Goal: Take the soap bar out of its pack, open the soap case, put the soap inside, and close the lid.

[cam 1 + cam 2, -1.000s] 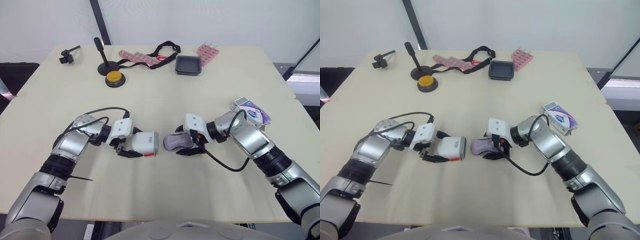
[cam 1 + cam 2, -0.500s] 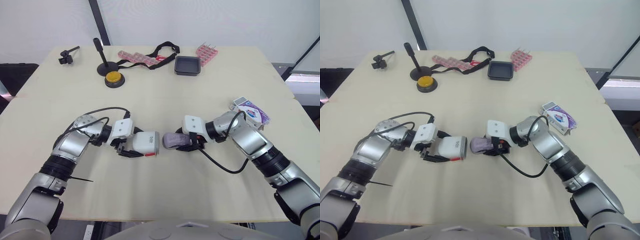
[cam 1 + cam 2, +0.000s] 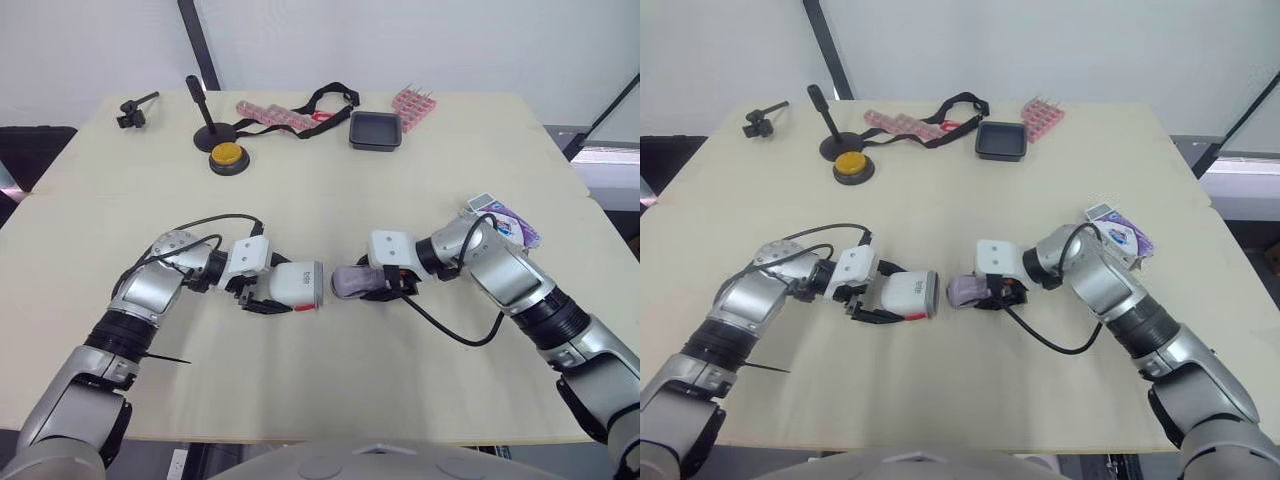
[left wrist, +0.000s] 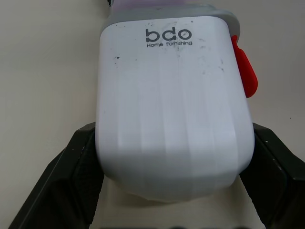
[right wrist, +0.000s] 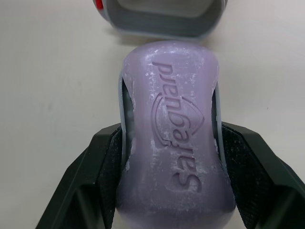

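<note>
Silver arms point(image 3: 148, 292), black cables point(image 3: 452, 334), white wrist housings point(image 3: 390, 247), black fingers point(image 5: 90, 181)

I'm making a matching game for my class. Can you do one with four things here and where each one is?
Things:
1 soap bar
2 soap case
3 soap pack
4 yellow button

Places:
A held in the left tool
B far side, beside the black stand
C held in the right tool
D lying on the table, near its right edge

Pairs: 1-C, 2-A, 3-D, 4-B
</note>
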Controlling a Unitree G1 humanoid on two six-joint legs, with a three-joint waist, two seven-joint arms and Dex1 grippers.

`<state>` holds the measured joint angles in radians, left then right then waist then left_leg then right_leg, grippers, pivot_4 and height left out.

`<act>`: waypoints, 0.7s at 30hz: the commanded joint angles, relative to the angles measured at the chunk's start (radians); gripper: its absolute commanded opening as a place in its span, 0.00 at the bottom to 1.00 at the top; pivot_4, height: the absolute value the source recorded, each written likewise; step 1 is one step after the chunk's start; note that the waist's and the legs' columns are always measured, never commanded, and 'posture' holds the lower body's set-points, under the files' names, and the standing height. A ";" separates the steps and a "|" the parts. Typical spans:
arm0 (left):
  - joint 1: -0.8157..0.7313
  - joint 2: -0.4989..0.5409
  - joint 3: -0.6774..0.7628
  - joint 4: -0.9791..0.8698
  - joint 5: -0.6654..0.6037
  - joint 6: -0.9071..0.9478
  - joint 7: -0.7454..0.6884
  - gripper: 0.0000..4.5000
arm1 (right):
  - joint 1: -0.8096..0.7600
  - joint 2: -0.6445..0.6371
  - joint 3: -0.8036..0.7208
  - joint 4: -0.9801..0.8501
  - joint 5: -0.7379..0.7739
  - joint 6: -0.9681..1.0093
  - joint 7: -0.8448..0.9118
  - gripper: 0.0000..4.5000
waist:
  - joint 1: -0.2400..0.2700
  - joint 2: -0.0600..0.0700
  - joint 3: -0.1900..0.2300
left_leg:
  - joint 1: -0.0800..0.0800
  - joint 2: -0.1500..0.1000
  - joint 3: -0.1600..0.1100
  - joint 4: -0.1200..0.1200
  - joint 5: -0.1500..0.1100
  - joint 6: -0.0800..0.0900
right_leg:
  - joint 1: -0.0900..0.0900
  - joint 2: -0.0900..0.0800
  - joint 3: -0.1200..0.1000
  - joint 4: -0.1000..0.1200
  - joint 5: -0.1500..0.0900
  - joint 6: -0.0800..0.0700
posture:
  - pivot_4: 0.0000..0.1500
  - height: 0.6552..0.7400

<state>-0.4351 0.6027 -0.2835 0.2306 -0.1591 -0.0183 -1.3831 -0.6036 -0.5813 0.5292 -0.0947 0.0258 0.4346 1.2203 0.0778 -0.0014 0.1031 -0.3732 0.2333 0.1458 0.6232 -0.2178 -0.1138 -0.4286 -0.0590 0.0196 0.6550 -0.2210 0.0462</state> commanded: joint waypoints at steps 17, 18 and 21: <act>-0.029 -0.034 0.006 0.000 0.008 -0.043 0.029 0.77 | -0.040 0.048 -0.007 -0.068 0.013 0.091 -0.014 0.57 | 0.001 0.000 0.000 | 0.000 0.000 0.000 0.000 0.000 0.000 | 0.000 0.000 0.000 0.000 0.000 0.000 | 1.00 0.87; -0.030 -0.036 0.006 -0.001 0.007 -0.042 0.030 0.77 | -0.043 0.050 -0.005 -0.065 0.011 0.091 -0.016 0.57 | 0.001 0.000 0.000 | 0.000 0.000 0.000 0.000 0.000 0.000 | 0.000 0.000 0.000 0.000 0.000 0.000 | 1.00 0.87; -0.031 -0.045 0.003 -0.005 0.004 -0.037 0.028 0.77 | -0.052 0.059 0.001 -0.053 0.002 0.096 -0.025 0.57 | 0.001 0.000 0.000 | 0.000 0.000 0.000 0.000 0.000 0.000 | 0.000 0.000 0.000 0.000 0.000 0.000 | 1.00 0.87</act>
<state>-0.4507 0.5577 -0.2908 0.2422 -0.1451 -0.0507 -1.3555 -0.6303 -0.5228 0.5411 -0.1338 0.0280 0.5297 1.1995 0.0784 -0.0014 0.1031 -0.3729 0.2332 0.1458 0.6232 -0.2177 -0.1139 -0.4287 -0.0591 0.0195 0.6548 -0.2208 0.0464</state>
